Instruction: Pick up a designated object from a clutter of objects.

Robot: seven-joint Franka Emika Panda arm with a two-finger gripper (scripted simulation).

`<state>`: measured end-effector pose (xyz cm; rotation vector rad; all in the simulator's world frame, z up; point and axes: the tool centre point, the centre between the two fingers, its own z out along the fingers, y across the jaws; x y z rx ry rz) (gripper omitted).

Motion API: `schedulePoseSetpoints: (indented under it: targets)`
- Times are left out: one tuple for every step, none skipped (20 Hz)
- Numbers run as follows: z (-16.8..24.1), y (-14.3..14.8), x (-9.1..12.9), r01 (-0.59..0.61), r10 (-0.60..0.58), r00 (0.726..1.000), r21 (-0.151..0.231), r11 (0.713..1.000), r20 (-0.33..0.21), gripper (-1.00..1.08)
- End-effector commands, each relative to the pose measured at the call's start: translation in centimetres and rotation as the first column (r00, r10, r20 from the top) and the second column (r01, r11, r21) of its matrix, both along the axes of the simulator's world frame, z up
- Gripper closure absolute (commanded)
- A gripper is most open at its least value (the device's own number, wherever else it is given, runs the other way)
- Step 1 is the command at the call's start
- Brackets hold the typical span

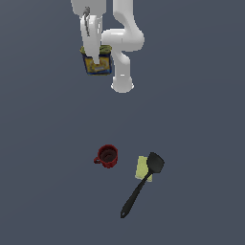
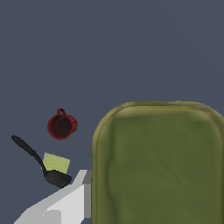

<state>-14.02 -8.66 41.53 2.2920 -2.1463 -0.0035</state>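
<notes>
The designated object, a squat can [image 1: 98, 62] with an olive-yellow top and a dark blue and yellow label, hangs in the air near the arm's base. My gripper [image 1: 95, 56] is shut on it from above, with one white finger running down its front. Its olive top [image 2: 159, 166] fills much of the wrist view, and one fingertip shows there at the can's left side. The rest of the clutter lies far below on the floor: a red mug [image 1: 107, 156] [image 2: 62, 124], a long black spatula [image 1: 142, 183] [image 2: 40, 162], and a pale yellow flat block [image 1: 142, 167] [image 2: 57, 162] under the spatula's blade.
The white arm's base [image 1: 122, 83] stands just to the exterior view's right of the lifted can. A grey-white part of the arm [image 2: 61, 203] shows beside the can in the wrist view. The floor is plain dark grey.
</notes>
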Motion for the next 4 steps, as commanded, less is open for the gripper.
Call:
schedulePoseSetpoints:
  targets:
    - [0.76,-0.07,0.00,0.000,0.000,1.000,0.000,1.000,0.003,1.08]
    - [0.88,-0.09,-0.01,0.000,0.000,1.000,0.000,1.000,0.003,1.08]
    - [0.96,-0.09,-0.01,0.000,0.000,1.000,0.000,1.000,0.003,1.08]
    - [0.98,-0.10,-0.01,0.000,0.000,1.000,0.000,1.000,0.003,1.08]
